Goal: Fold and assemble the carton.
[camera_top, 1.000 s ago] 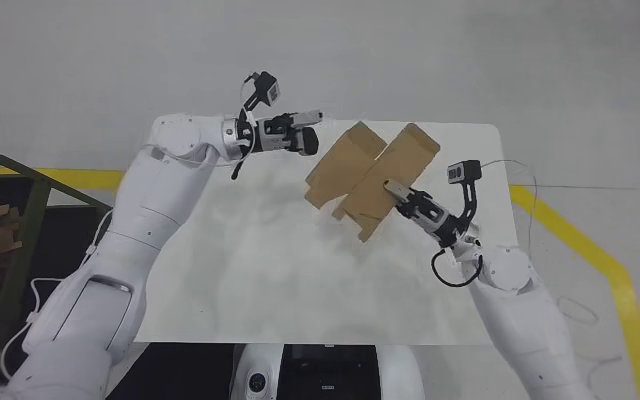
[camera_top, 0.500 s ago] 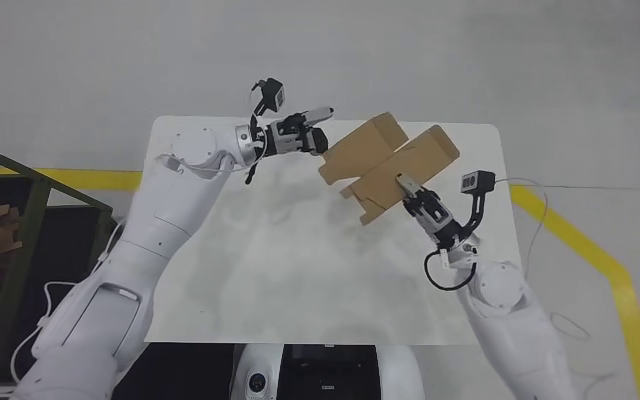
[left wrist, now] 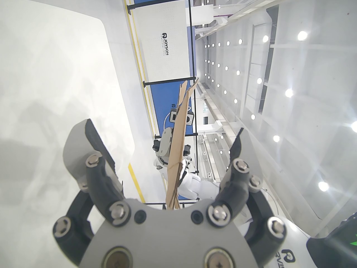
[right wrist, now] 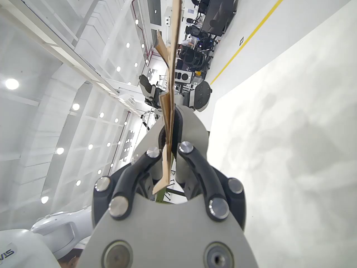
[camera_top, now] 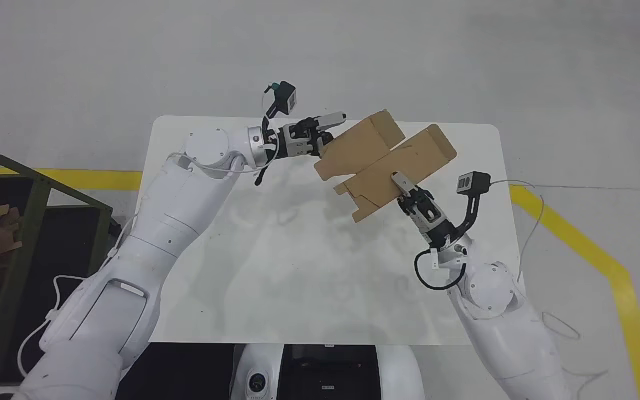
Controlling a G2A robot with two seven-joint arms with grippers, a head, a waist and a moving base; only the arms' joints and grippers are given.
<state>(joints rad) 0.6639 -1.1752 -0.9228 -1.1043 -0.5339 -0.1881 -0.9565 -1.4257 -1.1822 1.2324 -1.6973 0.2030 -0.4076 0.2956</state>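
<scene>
The carton is a flat brown cardboard blank, not boxed up yet. It sits right of centre in the upper half of the top view, over the far right part of the white table. From up there you get its broad face: two long panels side by side, both slanting toward the upper right.

The wrist cams give you what the top view can't, which is the thing edge-on. In the left wrist view the carton is just a thin strip running away from the camera, with the layers splitting a bit at the far end. It passes through the gap of the left gripper, whose fingers are spread wide, and neither pad is on the cardboard as far as I can see. In the right wrist view the carton is a thin edge again, but here the right gripper is pinched tight on it, so that's the one holding it.

Poses, going by the top view:
- **Left arm:** it comes up from the lower left of the frame and bends near the table's upper left corner. The forearm runs about level to the right, with the left gripper at the carton's left end.
- **Right arm:** it comes up from the lower right with the forearm angled toward the upper left. The right gripper is on the carton's lower edge.

The carton is held up clear of the table
</scene>
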